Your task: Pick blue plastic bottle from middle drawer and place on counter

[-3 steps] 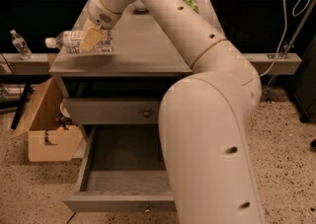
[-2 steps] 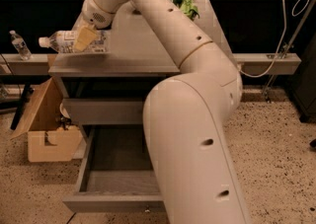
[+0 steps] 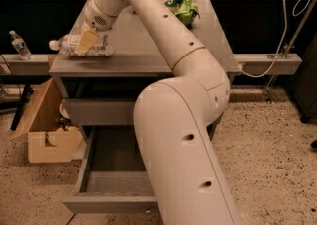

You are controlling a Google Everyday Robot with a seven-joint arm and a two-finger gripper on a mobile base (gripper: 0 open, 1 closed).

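Bottle first: the blue plastic bottle (image 3: 64,44) lies on its side at the front left corner of the table (image 3: 124,56), its white cap pointing left and seemingly poking past the left edge. My pincer (image 3: 85,45) is open around its middle; one tan finger shows in front of the label and the other is hidden behind. The middle drawer (image 3: 109,203) stands open below.

I judge the spot risky. With my grip open here, the round body could roll to the near front edge, or the overhanging cap end could tip it over the side toward the cardboard box (image 3: 47,130). A finger snagging the label as I pull away could also drag it off. The green bag (image 3: 182,8) sits well apart.
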